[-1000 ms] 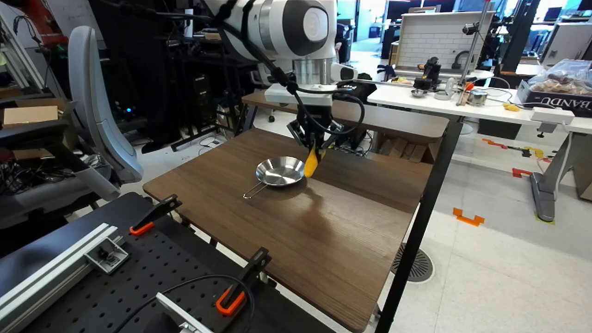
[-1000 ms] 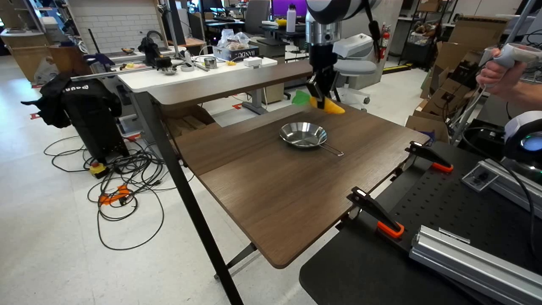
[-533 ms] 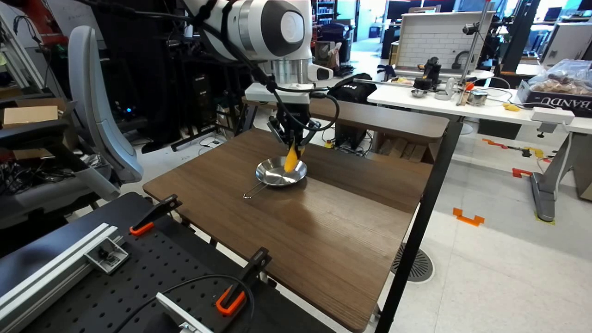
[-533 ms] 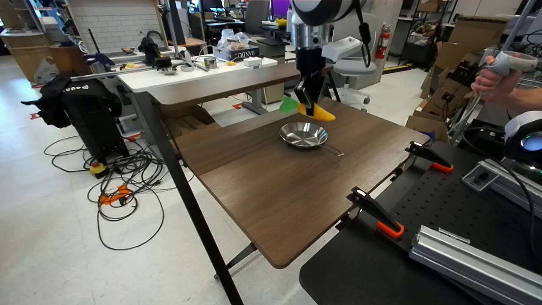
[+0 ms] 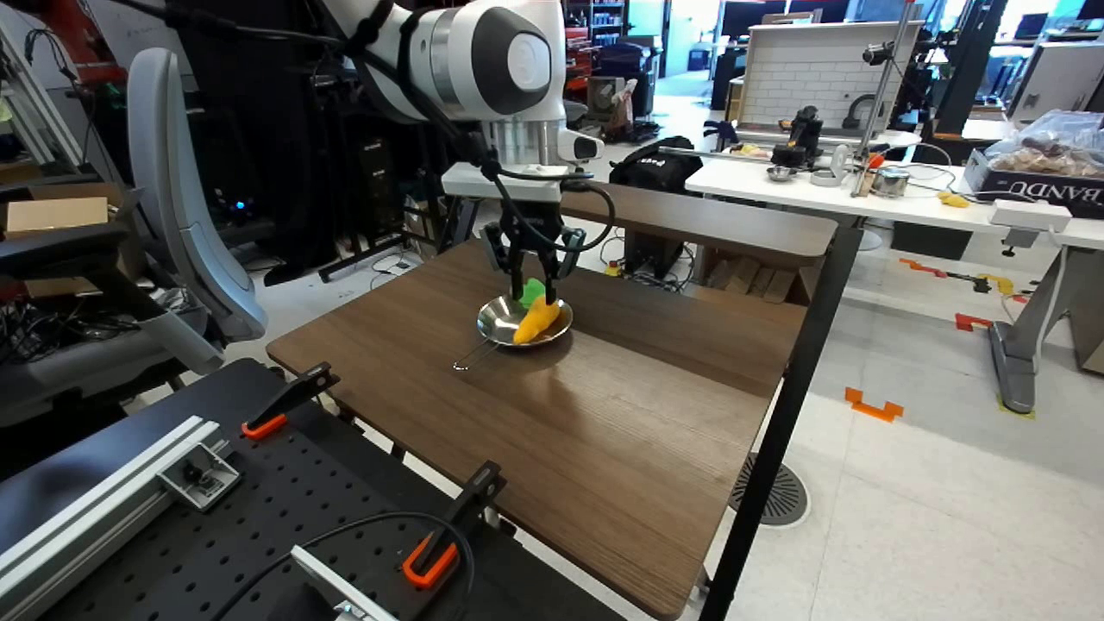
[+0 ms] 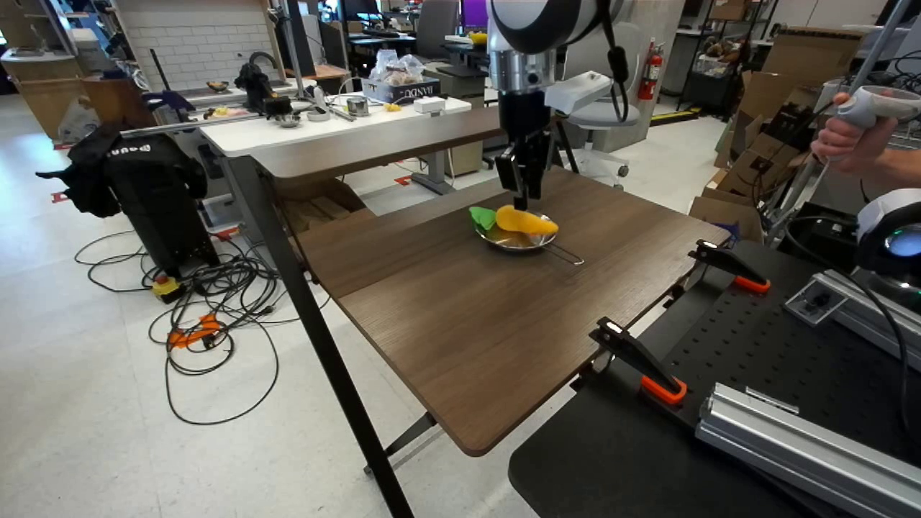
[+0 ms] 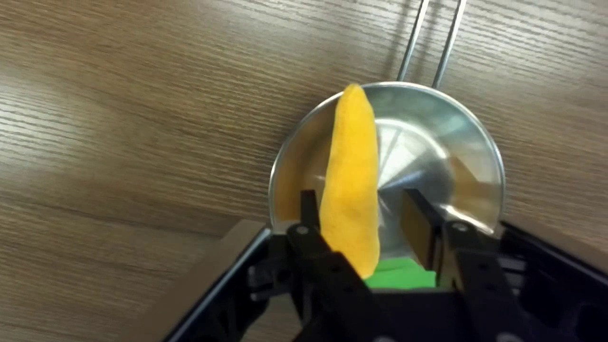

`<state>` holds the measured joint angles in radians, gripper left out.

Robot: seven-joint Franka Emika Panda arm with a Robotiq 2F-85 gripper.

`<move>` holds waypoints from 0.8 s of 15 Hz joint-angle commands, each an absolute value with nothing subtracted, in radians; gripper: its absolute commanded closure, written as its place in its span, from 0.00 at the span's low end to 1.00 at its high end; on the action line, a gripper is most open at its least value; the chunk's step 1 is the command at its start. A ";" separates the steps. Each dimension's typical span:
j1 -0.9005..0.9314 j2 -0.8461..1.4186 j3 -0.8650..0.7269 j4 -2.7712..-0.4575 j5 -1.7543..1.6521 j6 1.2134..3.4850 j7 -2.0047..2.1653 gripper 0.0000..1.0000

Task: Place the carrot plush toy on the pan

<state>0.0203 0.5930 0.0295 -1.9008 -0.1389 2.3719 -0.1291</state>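
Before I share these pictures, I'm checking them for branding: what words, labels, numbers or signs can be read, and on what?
"BANDU" on the dark box in both exterior views.
White lettering on the black bag: too small to read.
Print on the cardboard boxes: too small to read.
Carrot plush toy and pan: no text visible.

A brown, wood-grained table [image 5: 595,448] carries the pan [image 7: 408,156].

Orange-yellow carrot plush toy [image 7: 352,180], green-topped, lying in round silver pan [image 7: 422,164], tip seemingly on rim
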 commanded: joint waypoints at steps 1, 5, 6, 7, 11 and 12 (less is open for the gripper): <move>0.019 0.558 0.029 -1.937 -0.137 2.365 -0.140 0.19; 0.016 0.518 0.029 -1.970 -0.135 2.362 -0.140 0.00; 0.015 0.504 0.029 -1.981 -0.134 2.364 -0.141 0.00; 0.014 0.483 0.030 -1.995 -0.132 2.364 -0.141 0.00; 0.015 0.391 0.028 -2.057 -0.135 2.345 -0.140 0.00; 0.019 0.368 0.027 -2.071 -0.140 2.340 -0.133 0.00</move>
